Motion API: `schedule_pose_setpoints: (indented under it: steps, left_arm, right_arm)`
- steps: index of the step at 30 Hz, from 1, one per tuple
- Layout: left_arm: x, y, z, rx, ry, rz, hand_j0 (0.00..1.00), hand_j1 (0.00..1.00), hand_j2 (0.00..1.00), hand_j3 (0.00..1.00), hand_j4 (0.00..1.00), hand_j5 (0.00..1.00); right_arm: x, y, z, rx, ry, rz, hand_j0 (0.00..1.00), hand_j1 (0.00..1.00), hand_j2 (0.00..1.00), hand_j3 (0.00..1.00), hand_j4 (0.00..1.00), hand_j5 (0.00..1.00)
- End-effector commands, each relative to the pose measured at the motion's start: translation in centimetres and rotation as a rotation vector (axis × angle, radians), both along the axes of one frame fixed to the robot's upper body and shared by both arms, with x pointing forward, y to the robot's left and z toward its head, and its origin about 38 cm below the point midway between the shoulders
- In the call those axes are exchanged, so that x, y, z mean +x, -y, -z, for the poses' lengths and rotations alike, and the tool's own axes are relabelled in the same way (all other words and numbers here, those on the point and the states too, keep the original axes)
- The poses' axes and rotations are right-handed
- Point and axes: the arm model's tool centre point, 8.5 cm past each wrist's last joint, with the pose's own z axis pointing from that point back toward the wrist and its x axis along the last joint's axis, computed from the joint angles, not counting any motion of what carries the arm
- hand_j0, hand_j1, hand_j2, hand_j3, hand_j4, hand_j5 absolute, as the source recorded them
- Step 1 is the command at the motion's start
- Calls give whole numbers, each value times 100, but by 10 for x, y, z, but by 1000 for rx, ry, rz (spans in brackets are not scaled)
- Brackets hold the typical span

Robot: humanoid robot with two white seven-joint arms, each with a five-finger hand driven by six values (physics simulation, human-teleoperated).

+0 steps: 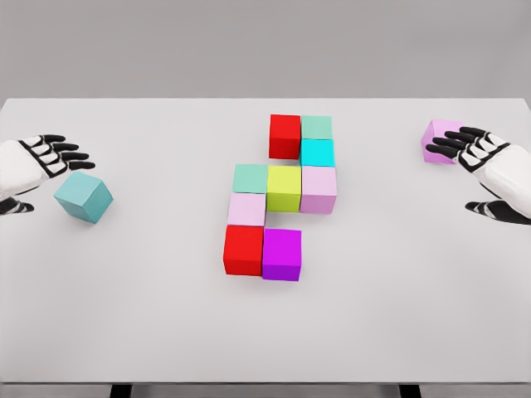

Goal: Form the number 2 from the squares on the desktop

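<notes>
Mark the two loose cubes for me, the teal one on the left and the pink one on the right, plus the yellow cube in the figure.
teal cube (83,196), head view, top face.
pink cube (439,138), head view, visible top face left of the right hand's fingers.
yellow cube (284,177), head view, top face.

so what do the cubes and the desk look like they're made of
The cubes, like the yellow-green cube, look like matte painted wood or plastic: flat single colours, crisp edges, no grain. The desk looks like smooth white laminate, though a simulator render leaves both open.

Bright even light, perhaps slightly soft
</notes>
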Motion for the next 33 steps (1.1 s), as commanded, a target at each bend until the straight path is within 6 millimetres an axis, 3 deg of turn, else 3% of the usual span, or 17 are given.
schedule_pose_setpoints:
  steps: [1, 11, 16, 18, 21, 24, 30, 33]
  left_arm:
    - [1, 10, 7, -33, 3, 15, 100, 100, 100, 100, 100, 100]
    - [3, 11, 13, -46, -1, 7, 100, 100, 100, 100, 100, 100]
    - [5, 0, 21, -36, -24, -27, 100, 100, 100, 100, 100, 100]
    - [9, -4, 25, -28, -27, -44, 100, 100, 100, 100, 100, 100]
    - [17, -5, 29, -30, -12, -61, 100, 100, 100, 100, 100, 100]
    - [28, -1, 33, -19, 14, -69, 100, 100, 100, 100, 100, 100]
    - [32, -1, 28, 0, 14, -59, 100, 100, 100, 100, 100, 100]
    - [30, -4, 19, 41, -1, -39, 100, 100, 100, 100, 100, 100]
  right_arm:
    - [0, 0, -1, 5, 0, 0, 100, 100, 100, 100, 100, 100]
    - [0, 0, 0, 8, -1, -1, 100, 100, 100, 100, 100, 100]
    - [4, -8, 1, -11, -5, -26, 100, 100, 100, 100, 100, 100]
    - [20, -27, -8, -106, -20, -123, 100, 100, 100, 100, 100, 100]
    - [45, -37, -2, -212, -88, -191, 100, 100, 100, 100, 100, 100]
    - [72, -27, -4, -248, -116, -160, 100, 100, 100, 100, 100, 100]
    - [99, -7, -46, -291, -83, -115, 100, 100, 100, 100, 100, 100]
    - [123, 10, -50, -316, -124, -55, 100, 100, 100, 100, 100, 100]
